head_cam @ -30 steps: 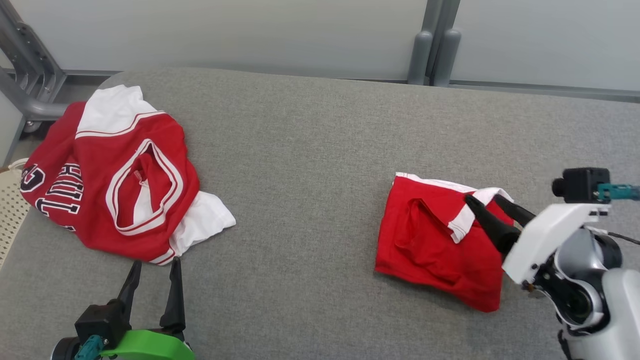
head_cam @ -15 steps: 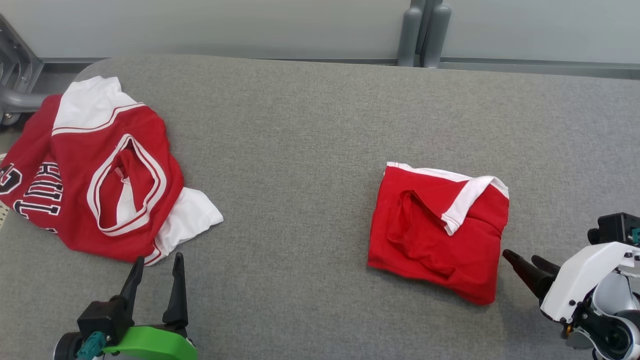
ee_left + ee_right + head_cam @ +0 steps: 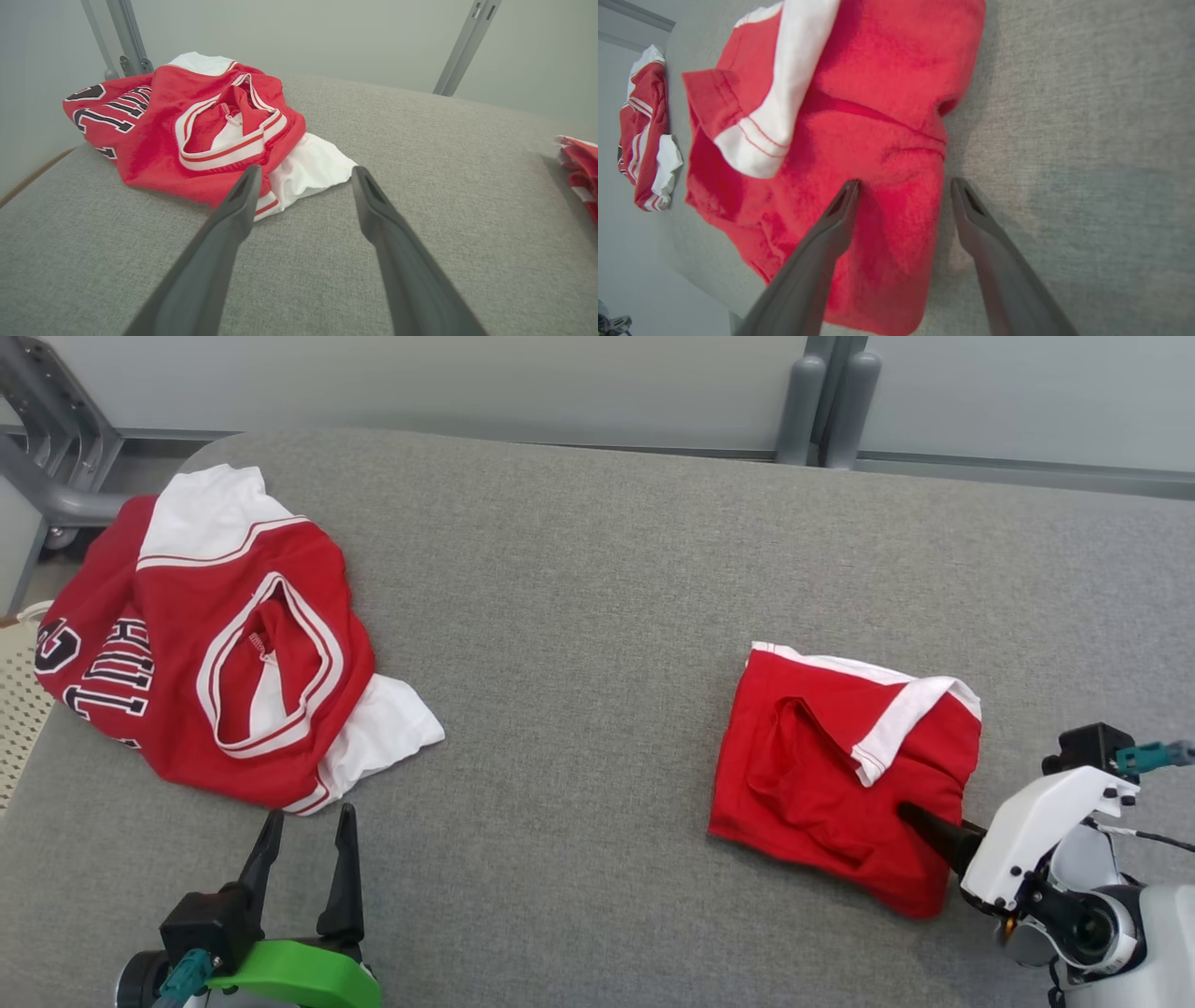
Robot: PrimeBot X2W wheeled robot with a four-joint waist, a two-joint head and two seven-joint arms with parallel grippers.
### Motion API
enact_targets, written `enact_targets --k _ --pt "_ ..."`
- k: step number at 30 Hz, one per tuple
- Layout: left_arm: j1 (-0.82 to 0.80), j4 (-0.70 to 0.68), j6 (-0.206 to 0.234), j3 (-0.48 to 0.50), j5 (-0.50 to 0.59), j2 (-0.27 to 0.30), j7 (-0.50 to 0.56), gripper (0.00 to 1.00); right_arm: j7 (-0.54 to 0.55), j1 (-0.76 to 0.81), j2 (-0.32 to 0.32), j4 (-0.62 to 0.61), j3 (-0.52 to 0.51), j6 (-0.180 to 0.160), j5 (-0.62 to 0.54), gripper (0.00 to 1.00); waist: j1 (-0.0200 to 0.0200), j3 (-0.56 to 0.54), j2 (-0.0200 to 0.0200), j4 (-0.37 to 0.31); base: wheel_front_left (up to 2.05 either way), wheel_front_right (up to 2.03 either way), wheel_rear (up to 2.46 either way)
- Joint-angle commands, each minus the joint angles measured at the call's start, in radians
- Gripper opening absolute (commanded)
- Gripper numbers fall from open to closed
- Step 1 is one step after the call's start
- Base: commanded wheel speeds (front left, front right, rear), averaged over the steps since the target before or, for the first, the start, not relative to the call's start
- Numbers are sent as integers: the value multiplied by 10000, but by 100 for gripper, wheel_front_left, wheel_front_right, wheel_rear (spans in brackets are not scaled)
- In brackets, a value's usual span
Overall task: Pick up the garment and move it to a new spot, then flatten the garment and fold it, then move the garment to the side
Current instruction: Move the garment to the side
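Observation:
A folded red garment (image 3: 822, 775) with white trim lies at the right of the grey padded table (image 3: 579, 644). My right gripper (image 3: 920, 821) is open at its near right edge. In the right wrist view the gripper (image 3: 904, 184) has one finger over the red cloth (image 3: 887, 93) and the other over bare table beside the edge, holding nothing. A crumpled red and white jersey (image 3: 168, 607) with black lettering lies at the far left. My left gripper (image 3: 311, 814) stands open just short of the jersey's white hem (image 3: 313, 163), empty in the left wrist view (image 3: 306, 170).
A grey metal frame (image 3: 47, 476) stands past the table's back left corner. Two grey posts (image 3: 831, 401) rise behind the back edge against pale wall panels. A perforated cream surface (image 3: 14, 709) shows at the left edge. Bare grey table lies between the two garments.
My right gripper left the folded garment's white-trimmed far corner, drew back off the cloth, and now sits at its near right edge. The head view shifted. The left gripper stayed put.

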Motion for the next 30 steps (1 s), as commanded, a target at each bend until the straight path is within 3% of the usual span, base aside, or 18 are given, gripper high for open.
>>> enact_targets --k 1,2,6,11,22,30 --pt "-87 20 -61 -32 63 -32 -33 100 -85 -230 21 81 60 4 97 35 0 15 120 70 0 0 0" --pt "-124 38 -61 -59 63 -48 -33 100 -126 -325 51 169 150 4 151 0 0 14 120 115 0 0 0" --pt "-186 74 -56 -34 2 -106 -33 100 28 -630 -11 181 398 4 357 0 0 0 120 266 0 0 0" --pt "-45 84 -66 55 -27 -175 -33 100 611 -951 -534 -300 490 4 498 0 0 -67 120 372 0 0 0" --pt "25 100 -70 52 -68 -284 -33 100 2975 -1891 -1551 -1619 1066 4 356 0 0 -188 120 424 0 0 0" --pt "96 114 -72 23 -175 -346 -33 100 4255 -2192 -1806 -2129 1297 4 530 0 0 -216 120 525 0 0 0"
